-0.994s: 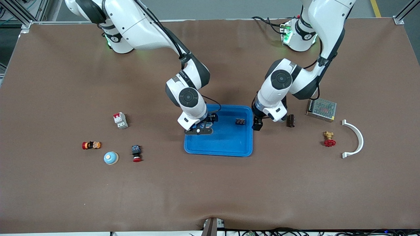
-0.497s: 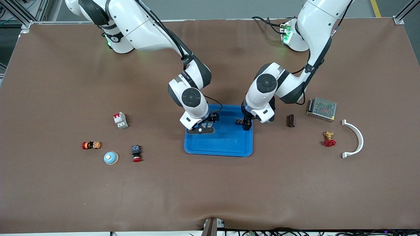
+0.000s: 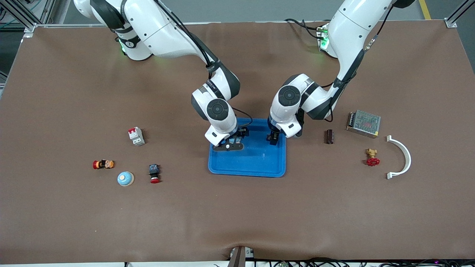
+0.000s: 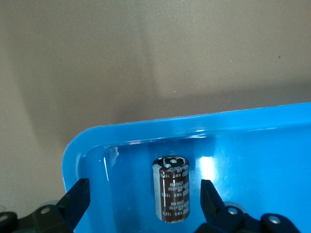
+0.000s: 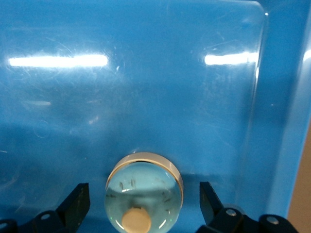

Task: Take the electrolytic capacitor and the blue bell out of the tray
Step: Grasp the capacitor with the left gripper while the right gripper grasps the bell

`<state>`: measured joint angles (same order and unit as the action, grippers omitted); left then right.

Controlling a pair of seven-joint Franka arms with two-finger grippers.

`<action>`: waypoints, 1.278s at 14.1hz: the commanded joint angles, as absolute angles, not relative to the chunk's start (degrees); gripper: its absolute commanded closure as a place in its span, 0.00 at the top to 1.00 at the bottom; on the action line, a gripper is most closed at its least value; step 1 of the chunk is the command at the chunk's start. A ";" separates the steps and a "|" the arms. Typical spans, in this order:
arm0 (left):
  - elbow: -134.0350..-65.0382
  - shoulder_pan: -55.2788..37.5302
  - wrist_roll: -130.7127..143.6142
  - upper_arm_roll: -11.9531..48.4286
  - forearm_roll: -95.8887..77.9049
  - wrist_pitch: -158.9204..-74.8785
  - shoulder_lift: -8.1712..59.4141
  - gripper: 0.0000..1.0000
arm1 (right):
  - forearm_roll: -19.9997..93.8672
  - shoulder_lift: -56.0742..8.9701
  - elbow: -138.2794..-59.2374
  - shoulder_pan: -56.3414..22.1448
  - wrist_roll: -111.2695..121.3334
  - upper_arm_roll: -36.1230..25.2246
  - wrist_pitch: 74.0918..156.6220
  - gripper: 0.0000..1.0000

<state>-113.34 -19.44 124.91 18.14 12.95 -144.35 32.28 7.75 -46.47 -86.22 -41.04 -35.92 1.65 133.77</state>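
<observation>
A blue tray lies mid-table. A brown capacitor lies in the tray corner nearest the left arm's base. My left gripper is just above it, open, a finger on each side, not touching. A light-blue domed bell with a cream button sits in the tray at the right arm's end. My right gripper is low over it, open, its fingers either side and apart from it. In the front view both objects are mostly hidden under the grippers.
Toward the right arm's end lie a white-and-red breaker, an orange-red part, a second blue bell and a red push button. Toward the left arm's end lie a brown block, metal power supply, brass valve and white curved bracket.
My left gripper has moved from beside the tray to over its corner, above the capacitor. My right gripper has shifted only slightly over the tray.
</observation>
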 commanded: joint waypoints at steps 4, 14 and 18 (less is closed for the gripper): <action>-111.01 -19.86 126.56 17.75 15.64 -143.70 33.92 1.00 | 7.73 -47.20 -86.04 -41.75 -37.18 1.23 134.91 1.00; -109.86 -19.86 126.56 17.75 17.04 -143.61 34.98 1.00 | 8.17 -46.58 -85.34 -41.66 -37.00 1.23 134.30 0.47; -109.69 -19.95 127.88 17.75 17.31 -143.61 34.89 0.50 | 8.44 -44.13 -83.60 -40.52 -35.78 1.32 127.83 0.45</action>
<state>-110.91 -19.44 125.62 17.96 15.55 -144.35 34.51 7.75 -46.57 -84.56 -41.07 -35.98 1.52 132.89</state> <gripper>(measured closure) 0.057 0.317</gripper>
